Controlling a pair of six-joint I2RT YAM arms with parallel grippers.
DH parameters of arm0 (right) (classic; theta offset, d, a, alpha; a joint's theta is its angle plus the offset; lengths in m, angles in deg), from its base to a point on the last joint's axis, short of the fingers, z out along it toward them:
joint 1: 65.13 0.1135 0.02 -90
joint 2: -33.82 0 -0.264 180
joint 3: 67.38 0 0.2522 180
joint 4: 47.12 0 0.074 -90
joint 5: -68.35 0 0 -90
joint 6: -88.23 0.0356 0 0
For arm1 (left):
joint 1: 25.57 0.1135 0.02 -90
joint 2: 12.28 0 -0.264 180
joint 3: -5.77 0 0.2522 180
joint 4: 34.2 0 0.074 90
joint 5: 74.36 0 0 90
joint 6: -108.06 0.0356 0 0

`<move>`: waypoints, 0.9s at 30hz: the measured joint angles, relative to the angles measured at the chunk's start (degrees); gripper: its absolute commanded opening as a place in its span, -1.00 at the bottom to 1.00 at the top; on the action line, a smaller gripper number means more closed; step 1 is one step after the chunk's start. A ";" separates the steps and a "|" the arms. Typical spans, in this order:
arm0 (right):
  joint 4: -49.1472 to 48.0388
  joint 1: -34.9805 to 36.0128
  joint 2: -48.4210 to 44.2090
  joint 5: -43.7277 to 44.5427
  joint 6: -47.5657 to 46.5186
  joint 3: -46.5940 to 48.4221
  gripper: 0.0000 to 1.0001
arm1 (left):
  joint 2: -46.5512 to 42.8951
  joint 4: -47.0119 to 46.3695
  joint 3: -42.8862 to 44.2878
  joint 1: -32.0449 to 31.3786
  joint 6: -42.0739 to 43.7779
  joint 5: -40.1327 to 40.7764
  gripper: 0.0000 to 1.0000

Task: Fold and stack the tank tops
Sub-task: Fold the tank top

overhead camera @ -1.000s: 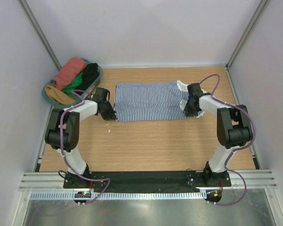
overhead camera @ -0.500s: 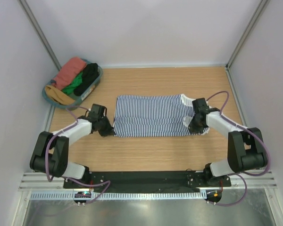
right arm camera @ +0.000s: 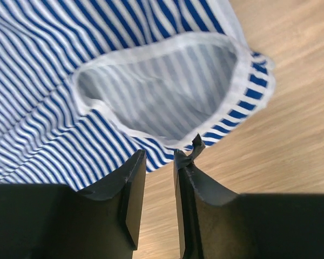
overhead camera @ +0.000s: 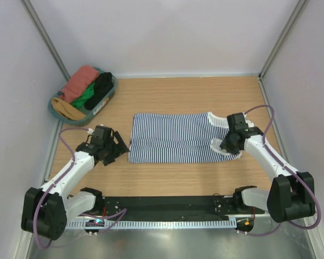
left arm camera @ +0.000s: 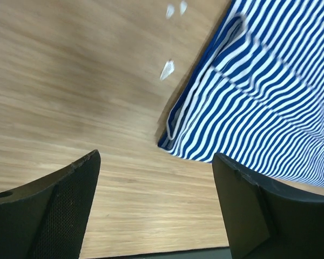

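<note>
Reading no text, label, brand or number anywhere. Scanning striped tank top (overhead camera: 173,137): finding stripes only. Scanning wooden table (overhead camera: 178,97) and basket (overhead camera: 115,83) at far left: picking out nothing legible.

The light is bright and even, falling from overhead and bouncing off the pale walls (overhead camera: 167,32). Shadows on the tabletop (overhead camera: 173,178) are faint and soft-edged, tucked close under the arms. The metal sill (overhead camera: 162,243) at the near edge has a dull sheen. From the left wrist, the wood grain and the striped tank top (left arm camera: 270,97) are mostly sharp, and the left fingers (left arm camera: 54,210) loom dark. From the right wrist the stripes look crisp and the right fingers (right arm camera: 108,199) are nearly black.
</note>
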 measured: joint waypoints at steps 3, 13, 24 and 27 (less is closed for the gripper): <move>-1.03 -0.09 2.08 -2.12 -3.91 4.02 -0.16 | 1.03 2.40 5.11 0.02 1.29 2.58 0.65; -10.45 -0.09 17.77 -10.88 -11.56 20.46 0.03 | 22.14 -0.74 26.43 0.02 5.07 2.95 0.49; -13.16 -0.09 40.54 -9.51 -13.70 37.92 0.08 | 49.22 -0.50 49.31 0.83 7.96 2.67 0.42; -12.94 -0.09 44.68 -8.00 -14.32 41.55 0.04 | 54.40 0.13 53.94 1.55 8.76 2.60 0.40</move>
